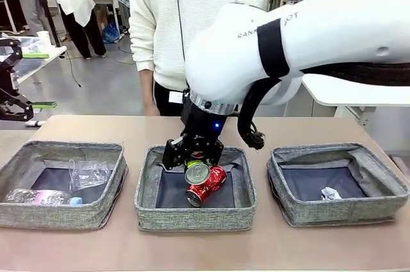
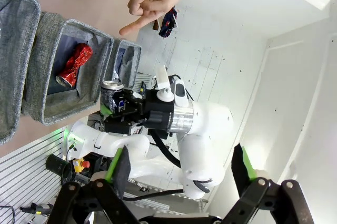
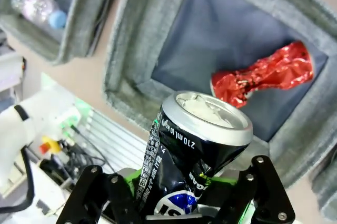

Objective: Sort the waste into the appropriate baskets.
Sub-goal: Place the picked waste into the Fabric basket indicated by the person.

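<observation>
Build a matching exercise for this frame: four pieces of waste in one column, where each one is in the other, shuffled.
Things:
1. dark can
2. crushed red can
3. crumpled paper ball
4. clear plastic bottle

Places:
A. lying in the middle basket
B. in the right basket
C. in the left basket
D. clamped in the right gripper

Pairs: 1-D, 2-A, 3-B, 4-C

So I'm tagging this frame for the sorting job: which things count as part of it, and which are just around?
Part of the job:
- dark can, held in the right gripper over the middle basket
- crushed red can in it
- left basket: plastic bag, bottle
- right basket: paper ball

Just around:
- person's pointing hand
- open left gripper
</observation>
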Controlling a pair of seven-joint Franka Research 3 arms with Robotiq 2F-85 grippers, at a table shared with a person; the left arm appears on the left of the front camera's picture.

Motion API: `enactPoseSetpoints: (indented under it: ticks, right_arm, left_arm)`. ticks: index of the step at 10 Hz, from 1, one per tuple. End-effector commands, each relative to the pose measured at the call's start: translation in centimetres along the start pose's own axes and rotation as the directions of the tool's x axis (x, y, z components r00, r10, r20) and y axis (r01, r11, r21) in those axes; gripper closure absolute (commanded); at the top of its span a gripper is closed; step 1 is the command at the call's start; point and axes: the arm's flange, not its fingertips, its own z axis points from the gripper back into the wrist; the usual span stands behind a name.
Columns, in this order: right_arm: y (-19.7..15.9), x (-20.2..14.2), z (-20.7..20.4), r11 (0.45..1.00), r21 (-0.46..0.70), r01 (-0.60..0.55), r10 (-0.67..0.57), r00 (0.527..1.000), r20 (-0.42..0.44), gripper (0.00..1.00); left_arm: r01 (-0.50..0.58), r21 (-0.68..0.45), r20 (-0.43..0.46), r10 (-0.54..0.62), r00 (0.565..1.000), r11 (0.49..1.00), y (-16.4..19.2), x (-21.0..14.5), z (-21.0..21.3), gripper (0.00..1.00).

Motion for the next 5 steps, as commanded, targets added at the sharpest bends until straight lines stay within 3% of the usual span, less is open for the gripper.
enactPoseSetpoints:
  ticks: [1,3,5]
  right_arm:
    - [-0.9,-0.1,0.2,1.000,-0.017,-0.004,0.005,1.000,0.030,1.00]
    - [-2.8,0.3,-0.8,0.998,0.008,0.069,-0.069,0.993,0.094,1.00]
    - [-3.7,0.4,-1.8,0.996,-0.004,0.092,-0.091,0.993,0.079,1.00]
  left_arm:
    - [0.018,-0.002,-0.010,-0.018,1.000,1.000,-0.1,-0.1,0.3,0.00]
    - [0.018,-0.002,-0.010,-0.018,1.000,1.000,-0.1,-0.1,0.3,0.00]
    - [0.018,-0.002,-0.010,-0.018,1.000,1.000,-0.1,-0.1,0.3,0.00]
